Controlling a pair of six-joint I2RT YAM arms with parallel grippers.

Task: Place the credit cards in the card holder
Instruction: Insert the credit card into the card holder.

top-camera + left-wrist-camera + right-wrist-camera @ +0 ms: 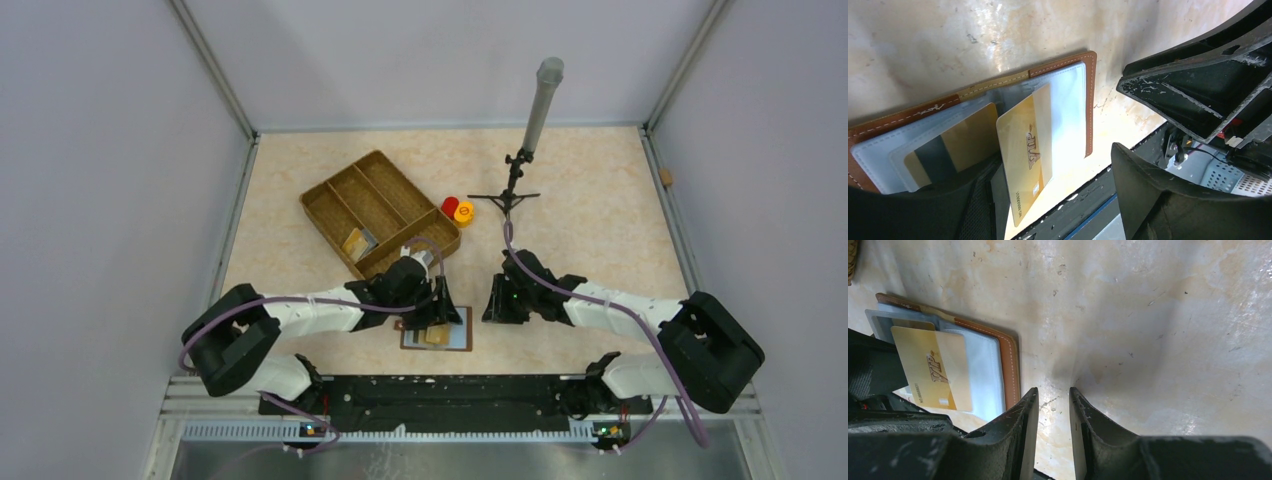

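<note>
Standing wide apart with nothing between them, the jaws of the left end effector (1118,116) hang low over the desk (998,30), just beside the brown stitched edge of the card holder (1090,100). The holder lies open and flat near the desk's front edge, between the two arms. A gold credit card (1025,150) marked VIP rests slantwise on the holder's clear sleeves, one long edge seemingly tucked under plastic and its end jutting past the holder toward the arm bases. A second gold card (968,140) sits inside a neighbouring sleeve. To the holder's right, the right end effector (1053,392) is lowered close to the bare desk, its jaws only narrowly apart and gripping nothing. Farther back, a divided wicker tray (340,177) holds more cards (355,241) in one compartment. A red cap (450,203) and an orange cap (464,212) sit just beside the tray's right corner, and a black stand (512,190) rises beyond them.
</note>
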